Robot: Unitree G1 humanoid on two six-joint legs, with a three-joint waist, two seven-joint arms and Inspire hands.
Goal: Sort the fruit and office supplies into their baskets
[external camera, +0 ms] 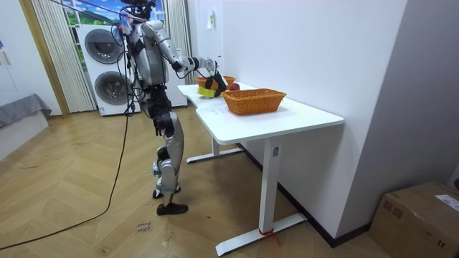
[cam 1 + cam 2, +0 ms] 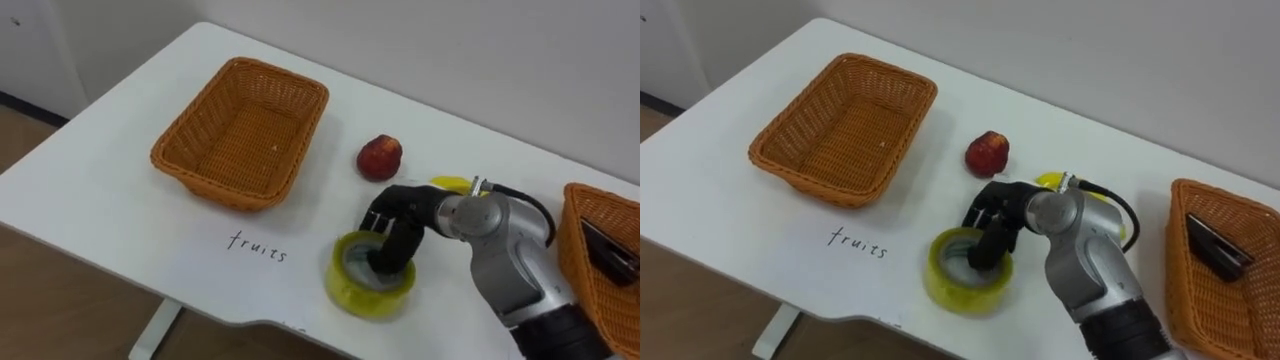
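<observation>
A wide yellow tape roll [image 2: 370, 280] lies flat near the table's front edge. My right hand [image 2: 398, 228] comes in from the right, its dark fingers curled over the roll's far rim and down into its hole. A red fruit [image 2: 380, 157] sits just behind the hand. A yellow thing [image 2: 450, 184] peeks out behind my forearm, mostly hidden. The left wicker basket [image 2: 240, 130] holds nothing and has a handwritten label on the table in front of it. The right wicker basket [image 2: 590, 270] holds a dark office item [image 2: 610, 255].
The white table [image 2: 110, 200] has its front edge close below the roll and its left edge beyond the left basket. In the room view I stand at the table's long front side, with washing machines [image 1: 107, 68] behind me and a wall along the table's far side.
</observation>
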